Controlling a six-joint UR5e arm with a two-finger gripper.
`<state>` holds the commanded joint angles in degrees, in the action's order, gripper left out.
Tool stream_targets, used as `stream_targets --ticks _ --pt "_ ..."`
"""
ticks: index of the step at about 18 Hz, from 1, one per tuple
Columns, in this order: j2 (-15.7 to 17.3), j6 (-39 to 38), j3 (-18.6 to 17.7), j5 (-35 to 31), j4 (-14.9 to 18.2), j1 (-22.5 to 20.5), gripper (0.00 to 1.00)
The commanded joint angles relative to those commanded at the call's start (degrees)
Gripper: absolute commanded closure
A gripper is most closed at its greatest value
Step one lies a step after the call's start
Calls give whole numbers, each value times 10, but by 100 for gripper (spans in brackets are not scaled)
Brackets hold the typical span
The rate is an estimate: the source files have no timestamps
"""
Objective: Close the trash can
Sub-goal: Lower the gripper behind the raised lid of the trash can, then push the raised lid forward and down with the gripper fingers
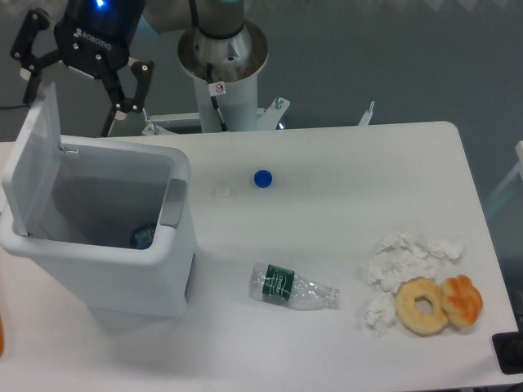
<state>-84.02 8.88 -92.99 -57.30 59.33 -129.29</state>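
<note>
The trash can [122,269] is white with a grey latch tab [173,202] and a grey-shadowed inside. The counter [351,171] is white. The bottle cap [262,178] is blue. The clear plastic bottle [294,287] wears a dark green label. The crumpled tissues [404,253] are white, the doughnut [422,305] is tan, and the pastry [462,299] beside it is orange-brown. The gripper [75,86] is black.
</note>
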Motion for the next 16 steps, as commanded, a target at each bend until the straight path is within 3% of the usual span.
stream_targets --ticks 16 --pt "-4 5 -14 -51 1 -30 0"
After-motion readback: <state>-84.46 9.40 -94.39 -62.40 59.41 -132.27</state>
